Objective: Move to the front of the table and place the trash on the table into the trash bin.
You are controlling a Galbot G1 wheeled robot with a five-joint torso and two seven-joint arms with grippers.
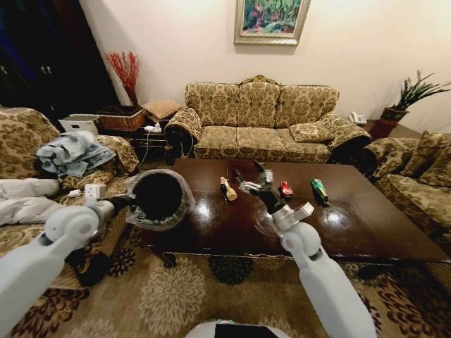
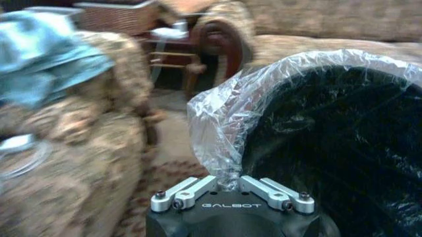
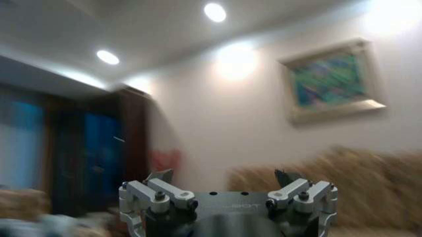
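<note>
The sofa stands against the far wall, with a framed painting above it; in my right wrist view the same painting hangs on the pale wall.

In front of the sofa lies the table, dark and glossy, right ahead of me.

To my left an armchair carries a heap of blue-grey cloth.

The trash bin hangs in the air off the table's left end, tipped so its black mouth faces me, its clear liner crinkled around the rim. My left pincer is clamped on that rim; in the left wrist view its fingers are drawn together on the plastic and the edge of the bin.

My right pincer is raised above the middle of the table, spread wide and grasping nothing; the right wrist view shows it with both jaws well apart, pointing up toward the wall.

On the far half of the table lies the trash: a tan bottle-shaped piece just left of my right pincer, a red piece just right of it, and a green bottle farther right.
</note>
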